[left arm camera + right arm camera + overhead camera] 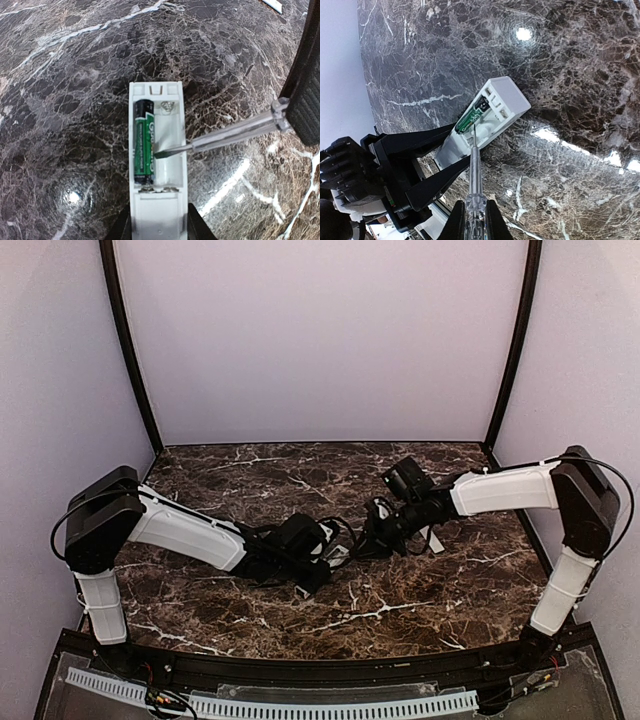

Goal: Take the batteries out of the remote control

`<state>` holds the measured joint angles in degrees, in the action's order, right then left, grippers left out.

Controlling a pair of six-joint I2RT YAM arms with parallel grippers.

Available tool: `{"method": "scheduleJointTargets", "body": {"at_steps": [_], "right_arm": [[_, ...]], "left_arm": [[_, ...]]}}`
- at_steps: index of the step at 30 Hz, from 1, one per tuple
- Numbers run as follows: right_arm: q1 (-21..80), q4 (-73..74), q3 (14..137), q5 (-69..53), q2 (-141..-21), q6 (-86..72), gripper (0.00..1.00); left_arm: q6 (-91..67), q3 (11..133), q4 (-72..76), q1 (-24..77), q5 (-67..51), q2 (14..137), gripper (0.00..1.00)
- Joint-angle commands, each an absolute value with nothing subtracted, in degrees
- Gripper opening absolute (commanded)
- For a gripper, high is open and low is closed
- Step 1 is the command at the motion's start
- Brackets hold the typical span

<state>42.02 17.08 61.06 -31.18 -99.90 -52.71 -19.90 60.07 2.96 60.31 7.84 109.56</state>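
My left gripper is shut on the white remote control, held by its lower end with the open compartment facing up. One green battery lies in the left slot; the slot beside it is empty. My right gripper is shut on a clear-handled screwdriver. Its flat tip touches the battery's right side inside the compartment. The right wrist view shows the remote, the battery and the left gripper's dark fingers. In the top view both grippers meet at the table's middle.
The dark marble table is ringed by pale walls with black corner posts. A thin pale strip lies under the right arm; a pale corner of something shows at the left wrist view's top right.
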Motion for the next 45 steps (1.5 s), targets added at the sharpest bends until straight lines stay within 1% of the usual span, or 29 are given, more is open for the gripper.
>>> {"method": "scheduleJointTargets", "body": {"at_steps": [1, 17, 28, 36, 45], "right_arm": [[42.64, 15.56, 61.88, -31.47, -101.21, -52.21, 0.00], [42.71, 14.09, 62.31, -31.34, -103.65, -51.62, 0.00], [43.12, 14.41, 61.36, -27.81, -105.38, -48.83, 0.00], [43.50, 18.96, 61.52, -21.18, -102.76, -45.25, 0.00], [43.50, 21.00, 60.94, -14.22, -101.18, -45.87, 0.00]], "left_arm": [[-20.39, 59.67, -0.23, 60.64, 6.75, 111.27, 0.00], [-20.30, 59.43, -0.23, 60.67, 6.50, 111.23, 0.00], [-19.88, 59.69, -0.22, 60.64, 6.26, 111.27, 0.00], [-19.58, 59.81, -0.26, 60.64, 6.39, 111.27, 0.00], [-19.48, 59.85, -0.19, 60.65, 6.25, 111.27, 0.00]]}}
